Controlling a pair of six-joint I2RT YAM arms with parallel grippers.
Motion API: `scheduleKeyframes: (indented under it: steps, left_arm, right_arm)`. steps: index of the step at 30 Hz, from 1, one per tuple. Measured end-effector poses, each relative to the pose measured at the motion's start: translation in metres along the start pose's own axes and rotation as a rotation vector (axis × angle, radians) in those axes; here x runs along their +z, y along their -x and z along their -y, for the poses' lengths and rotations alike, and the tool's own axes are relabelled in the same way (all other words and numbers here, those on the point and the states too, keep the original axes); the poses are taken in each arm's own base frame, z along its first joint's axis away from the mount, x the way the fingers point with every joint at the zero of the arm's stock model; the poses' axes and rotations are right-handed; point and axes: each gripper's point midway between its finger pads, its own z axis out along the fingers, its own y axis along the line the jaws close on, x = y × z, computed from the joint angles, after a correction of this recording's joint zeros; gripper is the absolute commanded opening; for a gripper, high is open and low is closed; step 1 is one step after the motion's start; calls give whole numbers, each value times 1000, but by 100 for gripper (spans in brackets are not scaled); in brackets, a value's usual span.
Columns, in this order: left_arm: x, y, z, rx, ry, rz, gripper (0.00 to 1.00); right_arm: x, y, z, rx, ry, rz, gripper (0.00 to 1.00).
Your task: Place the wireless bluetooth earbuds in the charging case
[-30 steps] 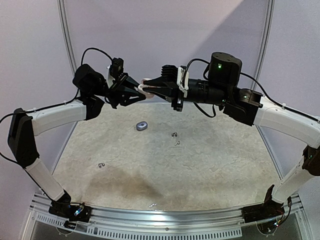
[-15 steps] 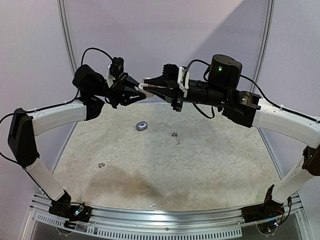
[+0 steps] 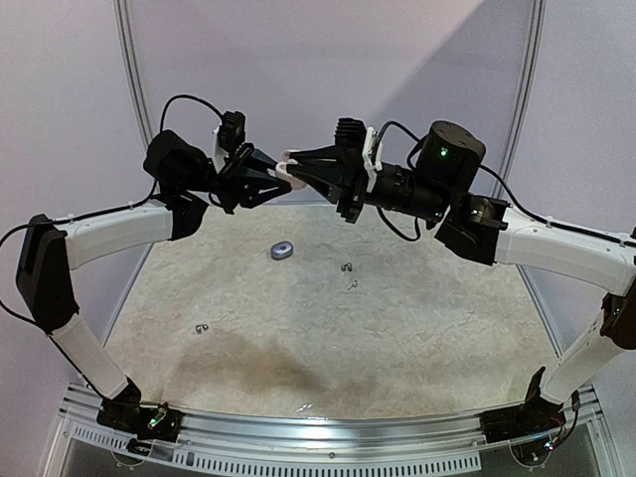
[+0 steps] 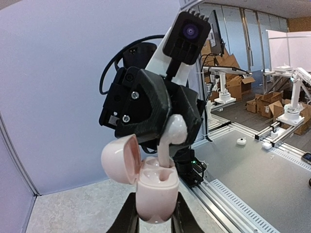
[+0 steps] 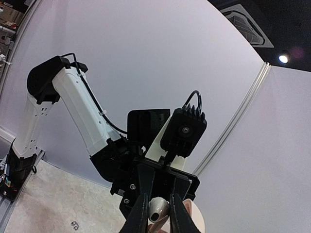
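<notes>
My left gripper [image 3: 270,179] is shut on the body of a pink charging case [image 4: 154,191], held high in the air with its lid [image 4: 120,158] swung open to the left. My right gripper [image 3: 301,166] faces it and is shut on a whitish earbud [image 4: 171,138]. The earbud's stem points down and its tip sits in the far slot of the case. In the right wrist view the earbud [image 5: 158,210] shows between my right fingers, with the case lid [image 5: 197,219] behind it. Small silvery metal pieces [image 3: 347,265] [image 3: 202,329] lie on the table.
A small grey case [image 3: 282,250] lies on the speckled table [image 3: 417,338] below the grippers. Another tiny silvery piece [image 3: 353,285] lies near it. A metal rail [image 3: 318,422] runs along the near edge, and pale walls close the back and sides.
My right gripper has turned a little but stayed almost in place, close to the open case. The left gripper and case have hardly moved.
</notes>
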Motion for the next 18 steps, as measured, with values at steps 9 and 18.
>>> scheduleKeyframes:
  steps: [9, 18]
  left_arm:
    - [0, 3, -2, 10, 16, 10, 0]
    - [-2, 4, -7, 7, 40, 20, 0]
  right_arm:
    - [0, 1, 4, 35, -24, 9, 16]
    - [3, 0, 9, 104, -61, 53, 15]
